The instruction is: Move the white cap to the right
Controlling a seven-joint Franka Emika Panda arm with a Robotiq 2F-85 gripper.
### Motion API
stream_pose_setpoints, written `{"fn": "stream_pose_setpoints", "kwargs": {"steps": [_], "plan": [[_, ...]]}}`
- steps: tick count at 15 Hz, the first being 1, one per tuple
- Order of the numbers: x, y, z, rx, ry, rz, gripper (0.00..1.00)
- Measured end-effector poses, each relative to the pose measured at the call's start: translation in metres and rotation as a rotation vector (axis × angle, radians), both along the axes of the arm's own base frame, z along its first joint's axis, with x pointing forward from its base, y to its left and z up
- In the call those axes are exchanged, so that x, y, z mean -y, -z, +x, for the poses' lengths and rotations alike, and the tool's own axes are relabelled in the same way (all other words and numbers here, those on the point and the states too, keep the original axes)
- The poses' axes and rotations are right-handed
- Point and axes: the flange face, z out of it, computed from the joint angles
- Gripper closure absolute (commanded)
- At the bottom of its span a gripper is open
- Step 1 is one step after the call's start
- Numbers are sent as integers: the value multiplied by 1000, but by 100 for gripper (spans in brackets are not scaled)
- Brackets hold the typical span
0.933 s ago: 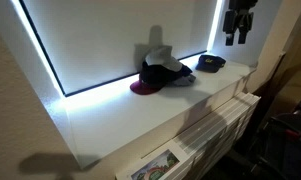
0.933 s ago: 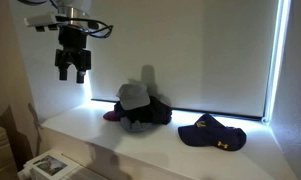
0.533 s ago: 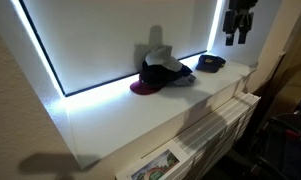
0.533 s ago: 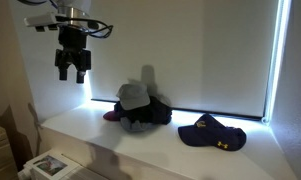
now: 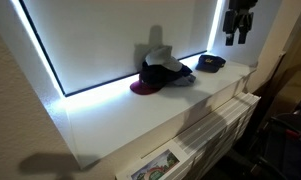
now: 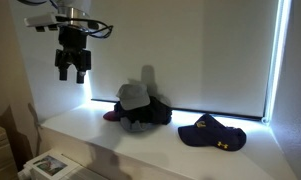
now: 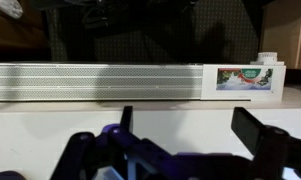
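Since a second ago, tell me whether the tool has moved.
No. The tool sits at the same spot beside the window blind, up and away from the white cap.

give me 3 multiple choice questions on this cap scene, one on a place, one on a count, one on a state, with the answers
1. Where does the white cap lie?
A. on the black cap
B. hung on the blind
C. on the floor

2. How many caps are on the ledge?
A. one
B. three
C. five

3. What state is the gripper in?
A. shut on a cap
B. open and empty
C. out of view

Answers:
1 A: in both exterior views its pale crown sits atop the black cap.
2 C: there are the white, black, maroon and grey caps, and a blue cap lying apart from them.
3 B: in the wrist view its fingers are spread with nothing between them.
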Motion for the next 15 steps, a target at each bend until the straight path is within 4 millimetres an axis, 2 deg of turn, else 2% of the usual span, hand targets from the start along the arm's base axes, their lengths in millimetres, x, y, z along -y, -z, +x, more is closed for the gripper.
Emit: {"fn": "stream_pose_setpoints", "kwargs": {"steps": [4, 6, 8, 10, 11, 13, 15], "plan": [[-1, 0, 0, -1, 7, -2, 0], [-4, -9, 10, 59, 49, -23, 0], [-14, -32, 34, 184, 88, -61, 0], [-34, -55, 64, 304, 121, -103, 0], [-45, -61, 79, 343, 134, -124, 0], [-65, -61, 105, 386, 152, -169, 0], [-78, -57, 122, 396, 170, -209, 0]]}}
